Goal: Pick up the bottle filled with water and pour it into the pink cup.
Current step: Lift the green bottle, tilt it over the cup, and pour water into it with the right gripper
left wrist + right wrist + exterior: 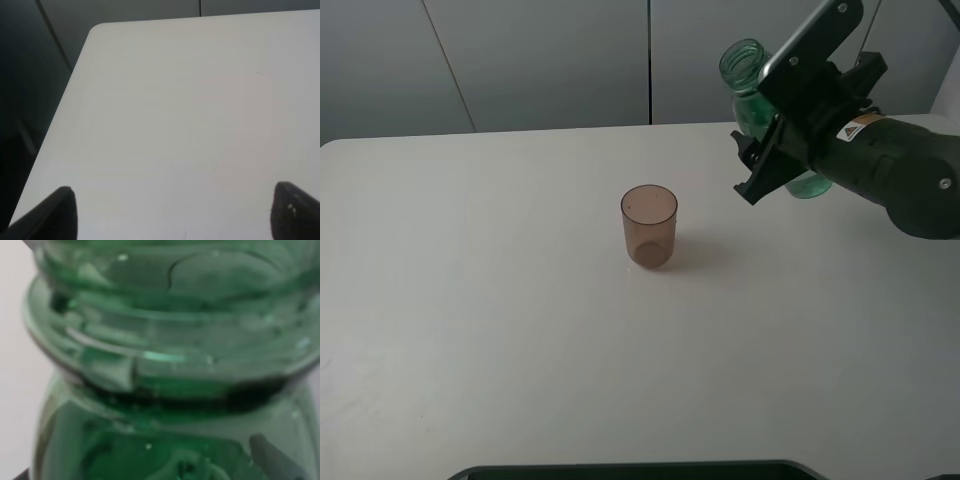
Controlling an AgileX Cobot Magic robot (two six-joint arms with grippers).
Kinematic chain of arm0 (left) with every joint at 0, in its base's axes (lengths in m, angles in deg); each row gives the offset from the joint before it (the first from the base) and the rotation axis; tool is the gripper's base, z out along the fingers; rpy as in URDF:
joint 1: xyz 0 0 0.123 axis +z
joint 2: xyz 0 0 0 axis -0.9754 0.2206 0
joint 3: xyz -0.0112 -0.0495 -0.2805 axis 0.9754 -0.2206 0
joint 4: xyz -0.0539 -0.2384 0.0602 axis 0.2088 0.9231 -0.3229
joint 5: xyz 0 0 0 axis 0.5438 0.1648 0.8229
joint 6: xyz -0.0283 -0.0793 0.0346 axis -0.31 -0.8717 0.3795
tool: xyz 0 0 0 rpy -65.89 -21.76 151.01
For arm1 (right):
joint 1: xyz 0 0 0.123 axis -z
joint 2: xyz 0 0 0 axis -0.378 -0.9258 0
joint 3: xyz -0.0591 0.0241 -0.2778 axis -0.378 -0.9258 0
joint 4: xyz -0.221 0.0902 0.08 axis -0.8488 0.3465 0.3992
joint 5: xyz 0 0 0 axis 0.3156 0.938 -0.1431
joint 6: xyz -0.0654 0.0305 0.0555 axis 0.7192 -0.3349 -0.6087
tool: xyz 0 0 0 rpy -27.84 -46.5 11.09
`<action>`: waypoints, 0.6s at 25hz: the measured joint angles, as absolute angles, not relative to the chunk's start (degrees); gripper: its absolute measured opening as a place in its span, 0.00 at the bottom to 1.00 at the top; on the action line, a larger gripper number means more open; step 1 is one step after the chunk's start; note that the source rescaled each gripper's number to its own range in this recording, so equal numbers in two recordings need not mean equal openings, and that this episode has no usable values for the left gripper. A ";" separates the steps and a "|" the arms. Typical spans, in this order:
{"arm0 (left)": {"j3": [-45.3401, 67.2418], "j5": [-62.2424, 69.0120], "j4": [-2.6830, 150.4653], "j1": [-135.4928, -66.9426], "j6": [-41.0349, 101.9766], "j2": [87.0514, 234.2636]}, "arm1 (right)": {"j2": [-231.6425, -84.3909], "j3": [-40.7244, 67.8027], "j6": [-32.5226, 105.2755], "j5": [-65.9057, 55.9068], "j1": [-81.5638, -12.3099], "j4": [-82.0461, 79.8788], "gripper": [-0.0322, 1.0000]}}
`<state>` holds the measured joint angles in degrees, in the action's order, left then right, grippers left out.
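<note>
right gripper [767,160] gripping the green bottle [745,70], bottle leaning a little with its mouth up, off to the right of the pink cup [649,226] and not touching it, cup standing on the white table [470,300], left gripper [172,215] spread wide, holding nothing

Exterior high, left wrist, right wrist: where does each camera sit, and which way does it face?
Exterior high: mounted high, looking down at the white table, the pink cup and the tilted bottle; the right end effector shows.
Left wrist: on the left arm, facing bare table near a corner; the left end effector shows as two dark fingertips.
Right wrist: on the right arm, close against the bottle's ribbed neck; its end effector hardly shows.
Shared: exterior high and right wrist both see the bottle.
</note>
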<state>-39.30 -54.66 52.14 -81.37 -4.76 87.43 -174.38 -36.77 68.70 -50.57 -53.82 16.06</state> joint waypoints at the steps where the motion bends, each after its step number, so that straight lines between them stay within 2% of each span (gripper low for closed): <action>1: -39.30 -54.66 52.14 -81.37 -4.76 87.43 | -175.07 -35.97 70.59 -50.57 -53.85 16.54 0.03; 15: -39.30 -54.66 52.14 -81.37 -4.76 87.43 | -184.84 -29.67 94.23 -50.57 -56.95 19.13 0.03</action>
